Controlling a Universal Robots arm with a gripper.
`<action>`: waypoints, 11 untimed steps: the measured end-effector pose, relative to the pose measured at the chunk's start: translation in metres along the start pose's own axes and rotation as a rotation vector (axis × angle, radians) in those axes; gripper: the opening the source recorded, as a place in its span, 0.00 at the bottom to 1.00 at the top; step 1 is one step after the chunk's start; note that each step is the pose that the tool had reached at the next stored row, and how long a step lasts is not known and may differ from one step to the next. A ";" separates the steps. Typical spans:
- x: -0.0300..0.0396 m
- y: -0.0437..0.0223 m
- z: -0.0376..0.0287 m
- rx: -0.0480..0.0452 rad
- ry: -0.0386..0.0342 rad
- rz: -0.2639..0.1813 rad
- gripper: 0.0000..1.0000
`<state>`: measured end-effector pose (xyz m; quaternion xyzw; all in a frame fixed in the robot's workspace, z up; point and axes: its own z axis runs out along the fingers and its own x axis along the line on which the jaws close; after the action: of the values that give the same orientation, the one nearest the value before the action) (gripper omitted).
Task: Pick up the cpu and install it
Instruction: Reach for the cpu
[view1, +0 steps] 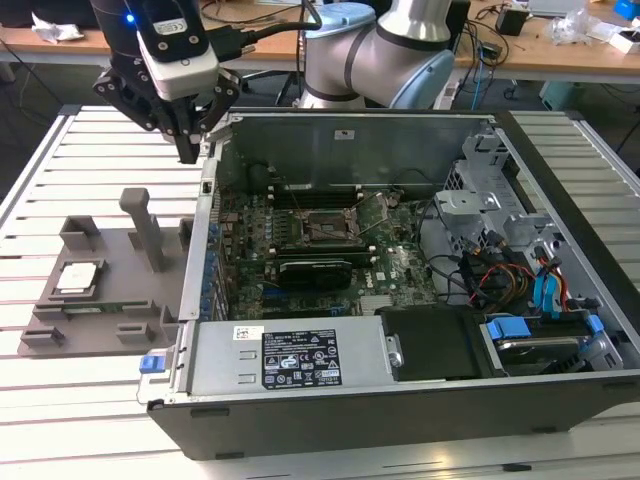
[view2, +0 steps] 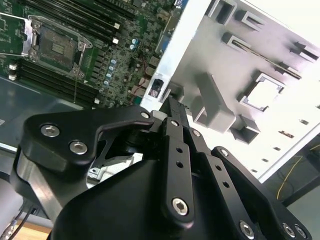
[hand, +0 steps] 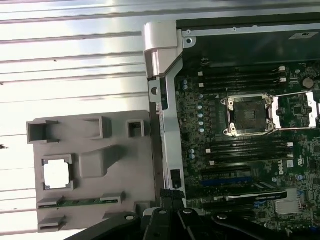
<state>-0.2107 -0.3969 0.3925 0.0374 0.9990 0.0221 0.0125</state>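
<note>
You are at the very start: the pickup is not yet done. The cpu (view1: 77, 278) lies flat outside the computer case (view1: 300, 360), in a square pocket of the grey fixture plate (view1: 120, 295) that sits just beside the case's side wall; the first wrist view shows it there too (hand: 56, 175), silvery top up. Inside the case, the socket (view1: 325, 228) on the motherboard (view1: 400, 270) stands open and empty, its frame swung clear as far as I can judge.

Your gripper (view1: 188, 150) hovers above the case's side wall, near the corner, with its fingers drawn together on nothing.

In my judgement the pickup calls for three things. Carry the gripper away from the case wall until it is over the chip's pocket. Spread the fingers wide enough to straddle the chip's edges. Come down square, because the pocket's raised rim leaves little room beside the chip and a tilted approach could catch it.
</note>
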 end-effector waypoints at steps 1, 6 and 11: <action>0.0020 -0.0002 0.0000 -0.0001 -0.0001 0.000 0.11; 0.0110 -0.0008 -0.0002 0.0001 0.0000 0.000 0.11; 0.0185 -0.0014 -0.0003 0.0002 0.0000 0.000 0.11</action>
<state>-0.2292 -0.3969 0.3923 0.0374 0.9990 0.0219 0.0125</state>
